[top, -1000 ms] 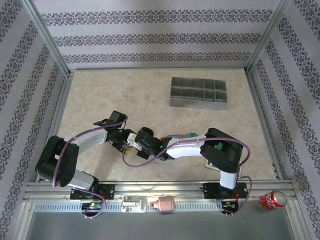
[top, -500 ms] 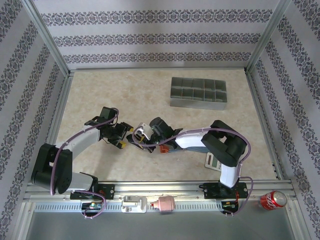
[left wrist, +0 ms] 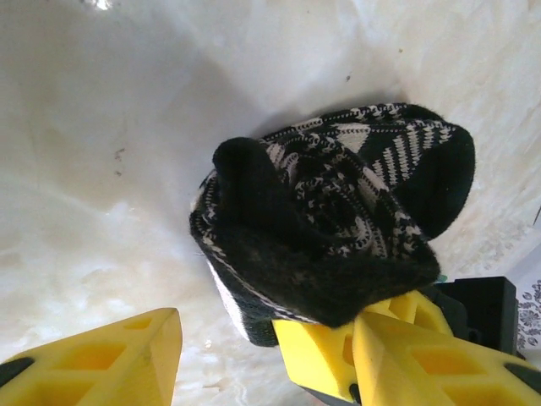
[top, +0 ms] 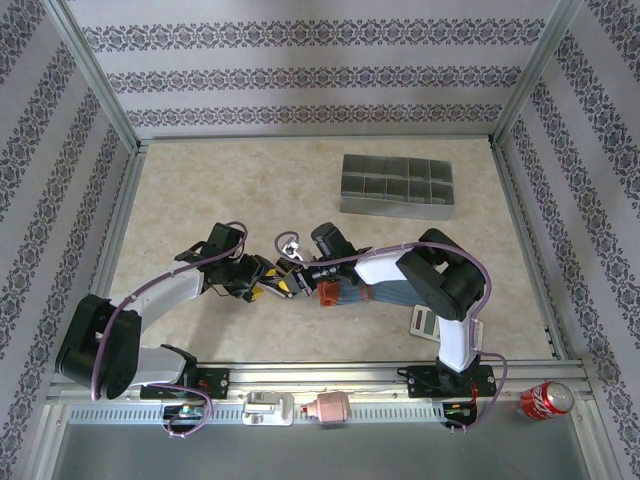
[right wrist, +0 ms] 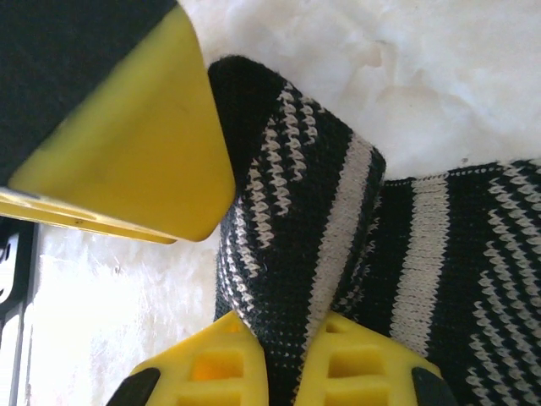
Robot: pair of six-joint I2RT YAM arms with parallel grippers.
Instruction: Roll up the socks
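Observation:
A black sock with beige stripes [left wrist: 338, 211] lies bunched on the pale table, mid-front. My right gripper [right wrist: 283, 364] is shut on a fold of this sock [right wrist: 296, 254]. My left gripper [left wrist: 270, 351] is open right against the bundle, and the sock's lower edge rests over the right gripper's finger. A finger of the left gripper crosses the right wrist view beside the fold. From above, the left gripper [top: 262, 281] and right gripper [top: 297, 281] meet tip to tip. The blue-teal sock [top: 372, 295] with its orange cuff [top: 327, 293] lies just right of them.
A grey calculator [top: 422, 322] lies by the right arm's base. At the back right stands a grey divided organizer tray [top: 397, 185]. A red can [top: 545, 400] sits off the table at the front right. Metal rails border the table.
My left gripper has risen a little and its jaws have narrowed. The right arm swung back, uncovering the blue-teal sock and calculator.

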